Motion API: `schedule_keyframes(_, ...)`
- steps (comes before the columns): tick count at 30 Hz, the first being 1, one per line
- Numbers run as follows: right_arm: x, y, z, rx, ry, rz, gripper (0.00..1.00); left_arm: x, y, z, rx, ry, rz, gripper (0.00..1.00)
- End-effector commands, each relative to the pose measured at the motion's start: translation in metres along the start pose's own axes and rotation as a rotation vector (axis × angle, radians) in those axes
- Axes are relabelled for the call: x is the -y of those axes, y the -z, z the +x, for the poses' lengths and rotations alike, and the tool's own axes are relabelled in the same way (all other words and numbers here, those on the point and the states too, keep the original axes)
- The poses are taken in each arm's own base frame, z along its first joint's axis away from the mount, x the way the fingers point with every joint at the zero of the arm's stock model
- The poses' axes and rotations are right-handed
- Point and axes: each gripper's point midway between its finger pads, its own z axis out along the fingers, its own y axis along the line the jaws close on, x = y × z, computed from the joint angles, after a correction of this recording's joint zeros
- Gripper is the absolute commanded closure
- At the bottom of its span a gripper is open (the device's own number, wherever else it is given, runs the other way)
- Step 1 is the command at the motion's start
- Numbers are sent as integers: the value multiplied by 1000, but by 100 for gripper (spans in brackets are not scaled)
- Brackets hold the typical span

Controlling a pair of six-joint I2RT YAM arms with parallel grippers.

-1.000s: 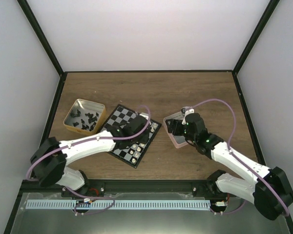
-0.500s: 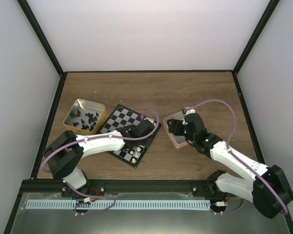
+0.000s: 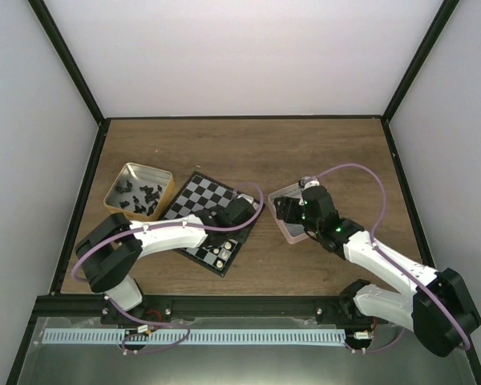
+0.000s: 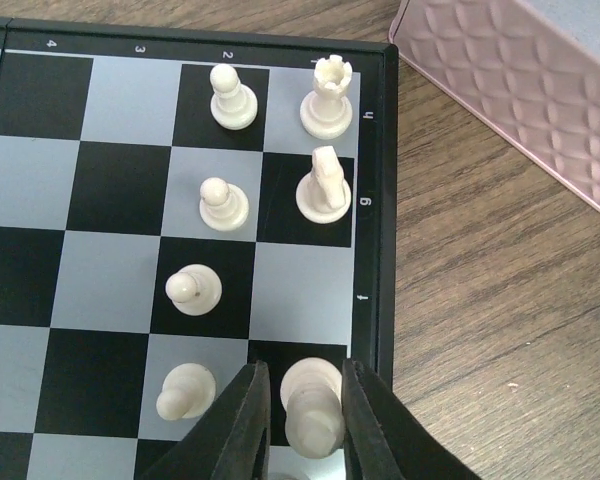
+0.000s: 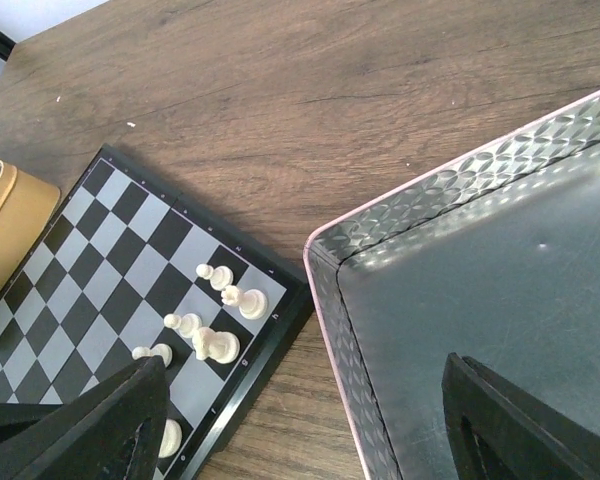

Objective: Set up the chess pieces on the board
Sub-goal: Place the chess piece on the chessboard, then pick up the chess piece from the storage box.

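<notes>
1. My left claw is clamped on a cream piece at the outer file of the board, right next to its black rim. If I let go while the piece leans, I judge it will tip over the rim onto the tabletop.
2. The claw's left finger sits just beside a pawn. Spreading the jaws carelessly could knock it over (the squares are barely wider than the pieces).
3. My right claw hangs wide apart over the pink tray, holding nothing. I see no hazard there.
4. The board lies flat on the tabletop between the gold tin and the tray. It has black and pale grey checks.
5. A rook, a knight and other pawns stand upright in the corner nearest the tray. The black pieces lie in the tin.
</notes>
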Motion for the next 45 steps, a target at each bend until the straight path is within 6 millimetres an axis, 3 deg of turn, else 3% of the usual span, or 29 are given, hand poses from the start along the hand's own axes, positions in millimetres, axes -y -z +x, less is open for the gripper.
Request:
schedule_keyframes(1, -3, 1, -9, 17, -13, -7, 24, 0, 2, -3, 16, -10, -5, 76)
schedule_keyframes(9, 0, 7, -14, 40, -27, 5, 24, -3, 19, -14, 53, -1, -9, 73)
schedule_keyframes(13, 11, 13, -20, 65, -60, 64, 23, -5, 34, -25, 88, 12, -4, 67)
schedule_keyframes(19, 69, 18, -22, 65, -152, 350, 26, -14, 75, -51, 206, 90, -2, 61)
schedule_keyframes(22, 99, 22, -18, 62, -150, 508, 37, -34, 104, -65, 314, 156, -47, 60)
schedule_keyframes(27, 116, 23, -22, 75, -156, 577, 51, -59, 150, -76, 469, 238, -63, 55)
schedule_keyframes(30, 126, 19, -23, 68, -168, 640, 56, -68, 165, -75, 530, 259, -50, 52)
schedule_keyframes(34, 133, 5, -19, 44, -173, 677, 58, -72, 172, -71, 560, 274, -32, 51)
schedule_keyframes(39, 142, -12, -12, 27, -217, 737, 64, -71, 166, -64, 537, 271, -26, 50)
schedule_keyframes(45, 152, -35, -2, 14, -278, 759, 64, -69, 164, -61, 529, 267, -9, 50)
